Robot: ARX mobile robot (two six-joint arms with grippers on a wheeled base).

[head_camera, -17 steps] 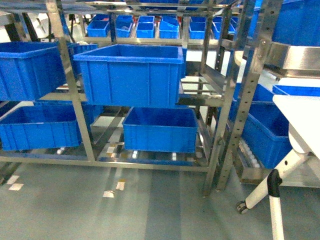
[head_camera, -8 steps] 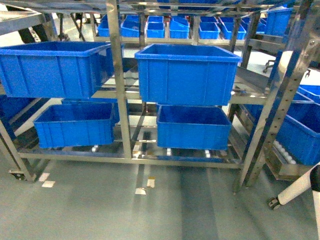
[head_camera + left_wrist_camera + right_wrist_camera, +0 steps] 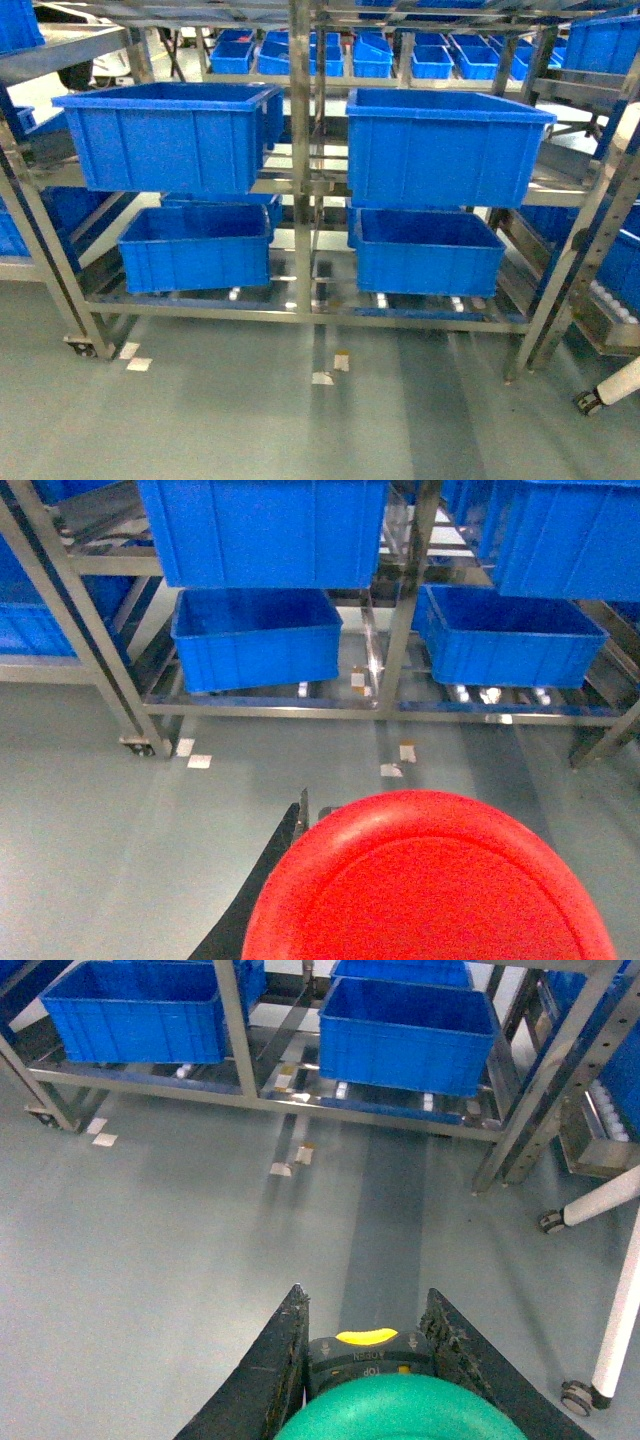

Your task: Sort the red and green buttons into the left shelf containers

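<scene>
The red button [image 3: 430,880] fills the lower part of the left wrist view, its cap close to the camera. My left gripper [image 3: 385,825] is shut on it, and only one dark finger [image 3: 268,872] shows beside the cap. The green button [image 3: 400,1412] sits between the two black fingers of my right gripper [image 3: 365,1300], which is shut on its black body [image 3: 368,1355]. The left shelf containers stand ahead as deep blue bins: two upper ones [image 3: 160,135] [image 3: 445,145] and two lower ones [image 3: 190,250] [image 3: 430,255]. Neither gripper shows in the head view.
A steel rack post [image 3: 300,160] divides the bins, and a caster [image 3: 80,347] sits at the rack's left foot. Paper tape scraps [image 3: 322,378] lie on the grey floor. A white wheeled leg [image 3: 610,390] stands at the right. Small blue bins [image 3: 370,55] line a far rack.
In the head view the rack and its bins have slid to the right across the frame. The white table at the right has nearly left the view.
</scene>
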